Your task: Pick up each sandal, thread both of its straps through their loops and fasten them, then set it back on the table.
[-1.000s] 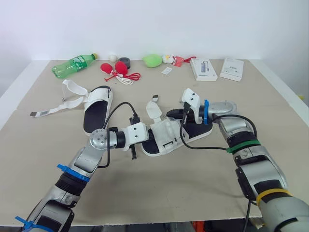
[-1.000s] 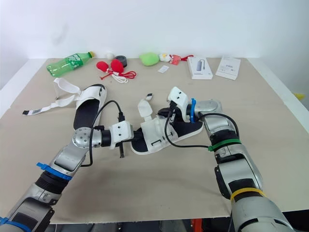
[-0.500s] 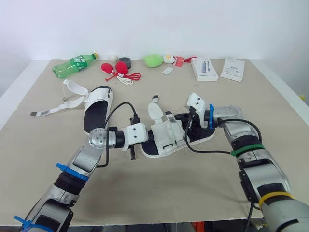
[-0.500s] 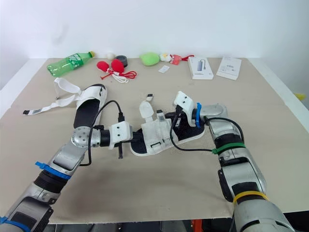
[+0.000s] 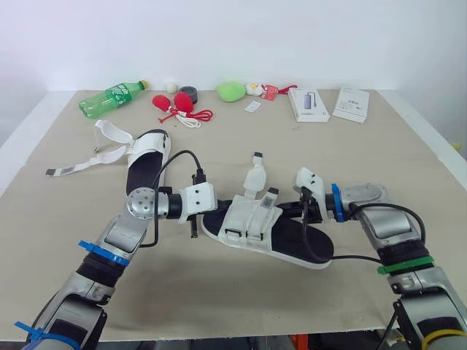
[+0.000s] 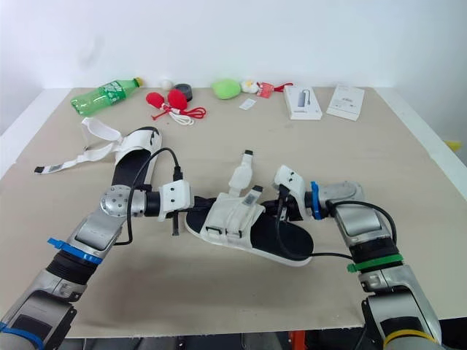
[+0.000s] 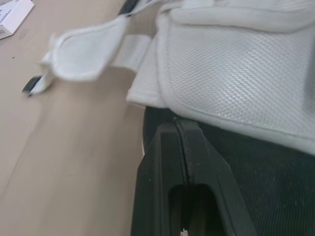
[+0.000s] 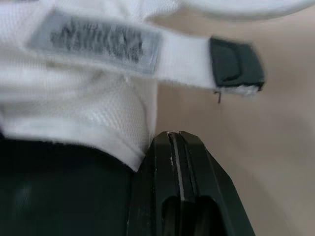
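Table [image 5: 219, 292]: beige top, running back to a plain white wall [image 5: 233, 36].

Sandal [image 5: 292, 244]: white upper, black footbed, lying in the middle of the table between the two arms. One strap [image 5: 255, 175] is standing up loose, and a second, tagged strap [image 8: 98, 44] is threaded through its loop and folded back across the upper.

Left gripper [image 7: 178, 123]: fingers pressing together with no gap, tips touching the footbed at the toe end.

Right gripper [image 8: 172, 135]: fingers likewise closed tight, tips sitting against the edge of the white upper.

Second sandal [image 5: 146, 164]: resting farther back on the robot's left, straps [image 5: 109, 142] trailing open.

Back row: green bottle [image 5: 113, 97], red corded items [image 5: 175, 103], green soft toy [image 5: 231, 90] and two white boxes [image 5: 307, 103] are lying along the far edge.
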Motion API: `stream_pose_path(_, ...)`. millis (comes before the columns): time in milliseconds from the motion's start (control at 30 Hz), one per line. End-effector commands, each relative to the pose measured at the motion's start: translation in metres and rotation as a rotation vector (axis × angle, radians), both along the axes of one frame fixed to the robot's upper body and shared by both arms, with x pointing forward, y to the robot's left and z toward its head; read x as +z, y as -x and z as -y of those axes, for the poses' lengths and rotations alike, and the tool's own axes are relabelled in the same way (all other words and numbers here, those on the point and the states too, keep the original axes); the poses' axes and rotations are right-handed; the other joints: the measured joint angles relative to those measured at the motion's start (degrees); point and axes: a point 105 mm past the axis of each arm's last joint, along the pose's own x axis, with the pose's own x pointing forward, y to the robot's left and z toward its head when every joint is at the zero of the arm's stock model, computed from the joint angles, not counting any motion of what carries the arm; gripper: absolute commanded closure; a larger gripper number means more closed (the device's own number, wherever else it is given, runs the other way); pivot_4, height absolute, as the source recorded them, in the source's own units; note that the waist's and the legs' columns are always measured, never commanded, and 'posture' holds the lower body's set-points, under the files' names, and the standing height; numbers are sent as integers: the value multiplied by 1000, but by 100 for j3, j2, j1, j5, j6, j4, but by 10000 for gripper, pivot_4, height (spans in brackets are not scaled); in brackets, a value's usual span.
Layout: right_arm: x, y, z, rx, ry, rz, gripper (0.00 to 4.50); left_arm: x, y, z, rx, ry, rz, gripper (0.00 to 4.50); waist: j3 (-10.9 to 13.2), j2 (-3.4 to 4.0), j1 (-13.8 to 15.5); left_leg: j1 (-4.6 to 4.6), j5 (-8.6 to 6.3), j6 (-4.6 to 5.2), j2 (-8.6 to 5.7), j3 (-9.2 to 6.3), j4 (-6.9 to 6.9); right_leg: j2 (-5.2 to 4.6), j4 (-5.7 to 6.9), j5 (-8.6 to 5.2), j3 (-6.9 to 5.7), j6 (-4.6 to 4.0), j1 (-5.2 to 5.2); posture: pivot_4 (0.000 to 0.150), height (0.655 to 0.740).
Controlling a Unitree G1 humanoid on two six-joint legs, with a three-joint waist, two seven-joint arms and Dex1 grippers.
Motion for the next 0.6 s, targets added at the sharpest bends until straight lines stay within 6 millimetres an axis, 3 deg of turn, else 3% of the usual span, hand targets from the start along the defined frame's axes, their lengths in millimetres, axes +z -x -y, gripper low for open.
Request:
stream_pose_path(33,16,-12,7,-61,-10,68,44341,5,3,2,-29,13,18,45000,0,0,-11,1,0,0,0,1,2,0,0,1,1,-2,0,1500,7400)
stream_pose_path(133,28,-36,24,-203,-51,59,44341,3,4,3,-34,5,18,45000,1,1,-15,1,1,0,0,1,9,0,0,4,1,-15,-1,1500,7400)
stream_pose_path(233,43,-57,37,-327,-118,41,36037,2,4,3,-35,3,17,45000,1,1,-11,0,3,-2,0,3,19,0,0,10,3,-16,1,1500,7400)
stream_pose_path(300,61,-73,39,-438,-251,-29,26089,0,6,3,-38,-1,13,45000,1,1,-12,-1,3,-1,0,3,18,0,0,9,3,-14,-1,1500,7400)
stream_pose_path(333,69,-78,36,-475,-327,-96,26089,-1,7,3,-41,-4,11,45000,1,2,-12,-1,3,-1,0,3,16,0,0,9,3,-15,-1,1500,7400)
stream_pose_path(367,75,-80,31,-491,-392,-165,20950,-2,7,3,-42,-6,10,45000,2,2,-16,-2,3,-1,0,3,14,0,0,10,3,-10,-2,1500,7400)
stream_pose_path(467,85,-81,10,-504,-543,-388,17511,-5,8,3,-44,-11,9,45000,5,9,-25,-2,2,-1,0,4,7,1,3,20,6,7,-7,1500,7400)
stream_pose_path(500,82,-79,3,-504,-559,-466,11150,-5,9,3,-44,-11,10,45000,5,9,-26,-2,3,-1,0,1,1,2,4,19,4,5,-7,1500,7400)
stream_pose_path(600,65,-75,-9,-531,-537,-592,947,-4,9,4,-42,-9,13,45000,5,9,-9,-1,1,1,0,-1,-6,3,8,12,3,-1,-8,1500,7400)
